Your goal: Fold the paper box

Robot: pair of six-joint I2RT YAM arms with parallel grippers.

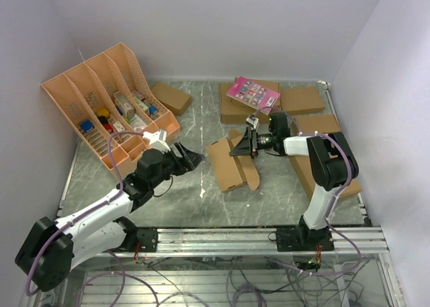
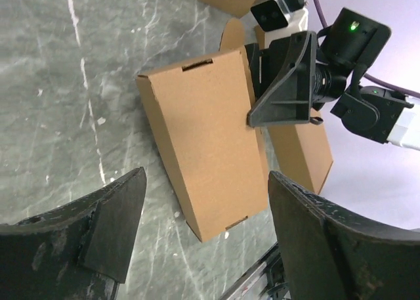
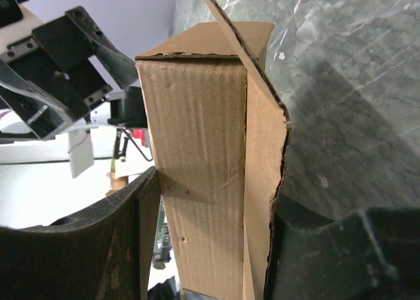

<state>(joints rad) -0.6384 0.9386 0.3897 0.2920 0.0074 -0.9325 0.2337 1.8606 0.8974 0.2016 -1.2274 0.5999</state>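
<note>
Paper box (image 1: 227,164) of plain brown cardboard, part-folded into a narrow oblong, held up off the grey marbled tabletop (image 1: 201,112), near its middle. Rounded flap (image 1: 252,174) spread loose at its right side. Right edge clamped by the black two-fingered right gripper (image 1: 236,148), reaching in from the right. Left gripper (image 1: 189,156) just left of the box, apart from it, jaws spread wide, nothing between them.

Top view only:
- orange plastic file rack (image 1: 101,95) at far left, small coloured items in its slots
- small brown carton (image 1: 170,97) just beside the rack
- flat brown cardboard boxes (image 1: 302,100) at far right, one bearing a pink card (image 1: 254,92)

Left wrist view only:
- broad upper panel of the paper box, with a narrow slot (image 2: 197,65) near one end and another near the opposite end
- right gripper pressed onto the panel's long edge, a further cardboard panel lying beyond it

Right wrist view only:
- box seen end-on, its corrugated wall standing between the two fingers (image 3: 98,247) and touching both
- thin loose flap with a ragged edge leaning along the right side of that wall
- left gripper's open jaws visible past the box, upper left
</note>
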